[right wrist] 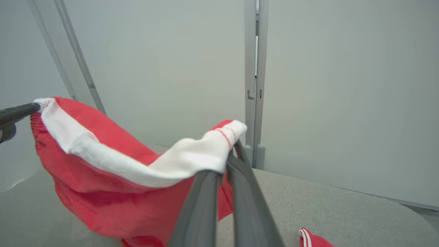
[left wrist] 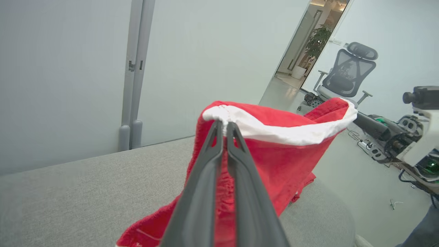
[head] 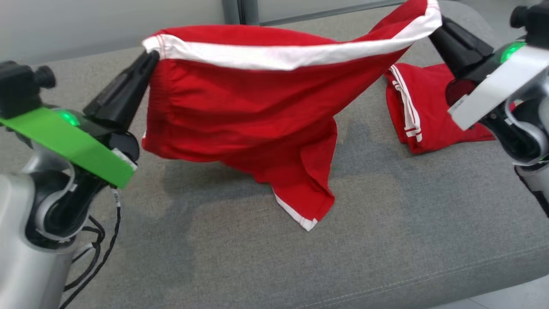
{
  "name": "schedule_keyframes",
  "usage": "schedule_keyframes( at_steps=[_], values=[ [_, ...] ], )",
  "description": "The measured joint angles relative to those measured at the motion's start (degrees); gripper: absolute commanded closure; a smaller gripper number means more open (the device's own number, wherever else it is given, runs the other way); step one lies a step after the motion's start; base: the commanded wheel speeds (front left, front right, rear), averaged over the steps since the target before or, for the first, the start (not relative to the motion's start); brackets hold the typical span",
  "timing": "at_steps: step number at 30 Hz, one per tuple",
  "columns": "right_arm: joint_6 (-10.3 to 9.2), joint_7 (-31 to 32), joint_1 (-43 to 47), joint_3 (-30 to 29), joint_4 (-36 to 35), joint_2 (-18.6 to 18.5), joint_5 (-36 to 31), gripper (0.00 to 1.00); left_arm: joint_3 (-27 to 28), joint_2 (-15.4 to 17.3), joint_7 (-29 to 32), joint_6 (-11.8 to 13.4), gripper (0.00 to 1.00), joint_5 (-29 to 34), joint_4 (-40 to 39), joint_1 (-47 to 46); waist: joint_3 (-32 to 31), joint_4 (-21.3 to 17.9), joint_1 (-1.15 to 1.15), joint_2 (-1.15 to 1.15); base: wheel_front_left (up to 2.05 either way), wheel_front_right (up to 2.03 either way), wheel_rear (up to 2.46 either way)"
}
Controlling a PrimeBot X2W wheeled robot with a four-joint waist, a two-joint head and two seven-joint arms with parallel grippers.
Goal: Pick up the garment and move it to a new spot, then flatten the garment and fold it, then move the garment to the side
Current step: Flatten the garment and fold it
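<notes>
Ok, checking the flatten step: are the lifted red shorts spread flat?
Not flat. The red shorts hang from their white side stripe, pinched by left gripper and right gripper, one leg drooping above the grey cushion.

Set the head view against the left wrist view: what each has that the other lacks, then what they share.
Head view, alone of the two: the green band behind the left gripper. Left wrist view, alone of the two: an office chair and a plant. Shared: the red garment hanging by its white side stripe between the left gripper and the right gripper, both shut on it, over the grey cushion.
</notes>
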Motion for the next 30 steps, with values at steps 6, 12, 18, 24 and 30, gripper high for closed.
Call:
schedule_keyframes(
  at_steps=[6, 12, 18, 24, 30],
  values=[
    [0.0, 3.54, 2.43, -6.57, -10.94, -5.64, 10.88, 1.0, 4.78, 2.14, 3.7, 1.88, 1.0, -6.99, -10.74, 1.53, -2.84, -0.06, 0.0, 0.0, 0.0, 0.0, 0.0],
    [-0.11, 9.85, 8.59, -13.0, -20.26, -12.27, 19.82, 1.0, 7.58, 5.16, 8.91, 5.21, 1.0, -12.57, -24.12, 4.35, -4.22, -0.44, 0.0, 0.0, 0.0, 0.0, 0.0],
    [-3.24, 16.17, 10.41, -17.24, -26.29, -15.94, 28.43, 1.0, 10.27, 8.05, 15.02, 11.32, 1.0, -16.52, -30.53, 5.01, -2.61, -1.24, 0.0, 0.0, 0.0, 0.0, 0.0],
    [-6.68, 22.12, 8.09, -11.56, -22.46, -10.11, 32.96, 1.0, 8.46, 10.04, 21.27, 11.94, 1.0, -18.89, -19.34, 3.13, 1.15, -1.15, 0.0, 0.0, 0.0, 0.0, 0.0],
    [-15.22, 18.97, -8.34, -12.4, -14.79, 2.24, 29.89, 1.0, 5.43, 8.49, 21.06, 11.94, 1.0, -11.5, -5.44, -9.62, 5.48, -0.08, 0.0, 0.0, 0.0, 0.0, 0.0]
  ],
)
